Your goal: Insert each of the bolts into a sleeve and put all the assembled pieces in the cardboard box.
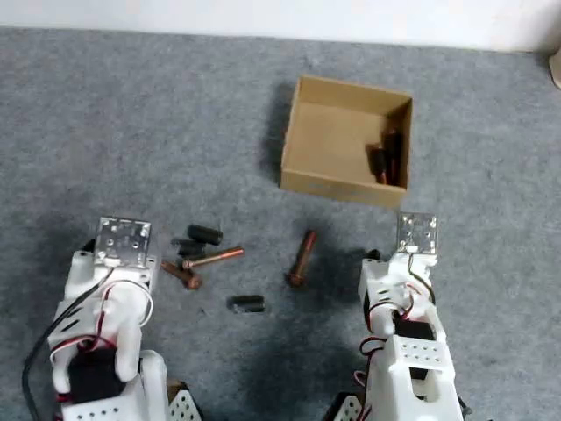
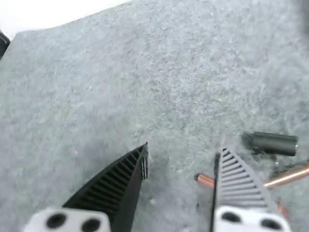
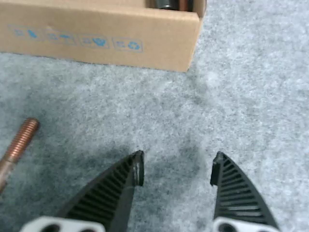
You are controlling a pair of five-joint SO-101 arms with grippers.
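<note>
**High view.** Grey felt-like surface (image 1: 131,114) with a white strip of room along its far edge. The open cardboard box (image 1: 333,180) sits toward the far middle, with dark assembled pieces (image 1: 390,156) in its right corner. Mid-surface is a lone bolt (image 1: 301,258), long axis near-to-far, head toward the near edge. Nearer the left edge, a second bolt (image 1: 213,258) lies crosswise among black sleeves (image 1: 204,234).

**Left wrist view.** The left gripper (image 2: 184,150) is spread wide and empty over the surface, with one sleeve and a copper bolt just beside it.

**Right wrist view.** The right gripper (image 3: 178,155) is spread wide and empty, facing the box's near wall.
</note>
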